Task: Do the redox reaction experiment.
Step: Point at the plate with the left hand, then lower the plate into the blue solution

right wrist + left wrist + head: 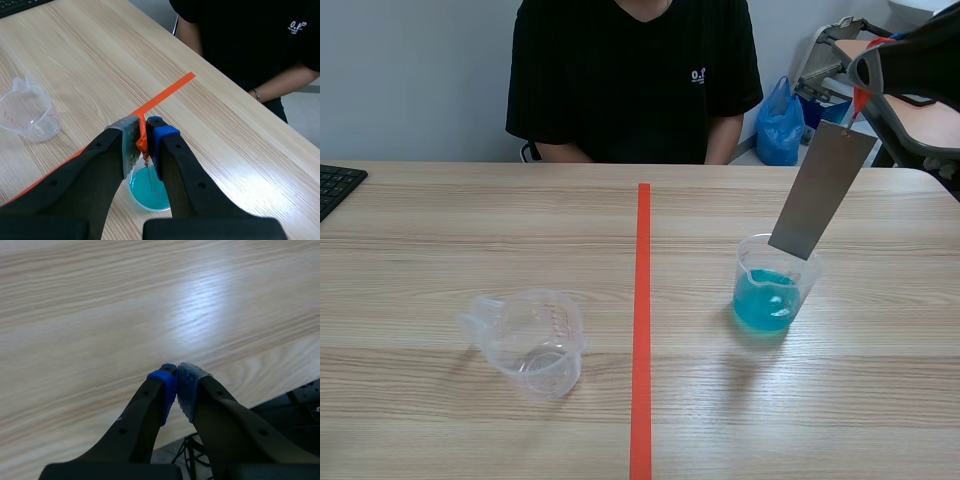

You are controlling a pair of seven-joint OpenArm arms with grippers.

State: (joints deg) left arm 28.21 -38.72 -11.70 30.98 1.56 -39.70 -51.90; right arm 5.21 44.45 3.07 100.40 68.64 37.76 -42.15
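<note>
1. While the metal strip (820,190) hangs tilted, its lower end sits at the mouth of the blue-liquid cup (772,300), toward the table's (440,230) right edge.
2. Right gripper (145,127) is clamped on the red tab the strip hangs from, above the cup.
3. Left gripper (176,376): fingers together, empty.

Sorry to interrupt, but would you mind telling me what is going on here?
The right arm has its jaws shut on the red tab of a grey metal strip, holding the strip tilted over the beaker of blue liquid, lower end at the rim; whether it touches the liquid is unclear. The left jaws are shut on nothing. An empty clear cup stands across the tape line, and a person sits opposite.
</note>
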